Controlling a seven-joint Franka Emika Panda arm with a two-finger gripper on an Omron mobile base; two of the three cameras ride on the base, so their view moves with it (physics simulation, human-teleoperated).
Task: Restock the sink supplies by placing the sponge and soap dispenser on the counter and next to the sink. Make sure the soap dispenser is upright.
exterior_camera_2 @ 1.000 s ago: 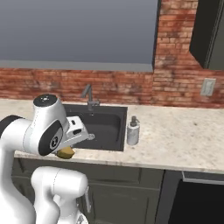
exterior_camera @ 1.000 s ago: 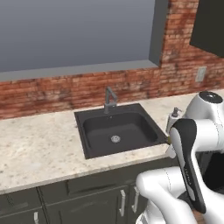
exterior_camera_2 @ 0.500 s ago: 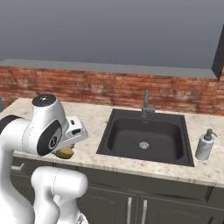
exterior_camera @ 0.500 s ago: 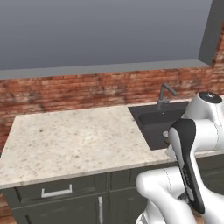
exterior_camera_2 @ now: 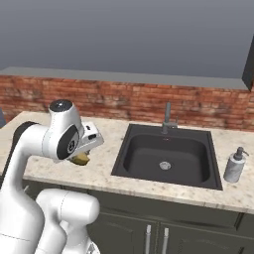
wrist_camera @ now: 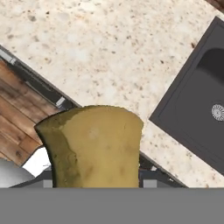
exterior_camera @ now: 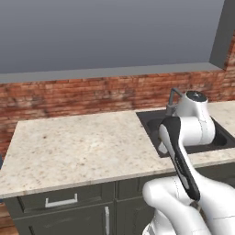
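Sponge aloft beside the sink

From the left base: arm masking part of the sink (exterior_camera: 220,137) on the counter (exterior_camera: 78,147). From the right base: gripper (exterior_camera_2: 82,158) clenched on the sponge (exterior_camera_2: 80,159) above the counter's front edge, left of the basin; soap dispenser (exterior_camera_2: 234,165) upright at its right. From the hand: sponge (wrist_camera: 94,146) close up, over the counter edge.

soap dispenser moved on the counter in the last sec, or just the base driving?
No. The soap dispenser stays upright right of the sink; the camera moved.
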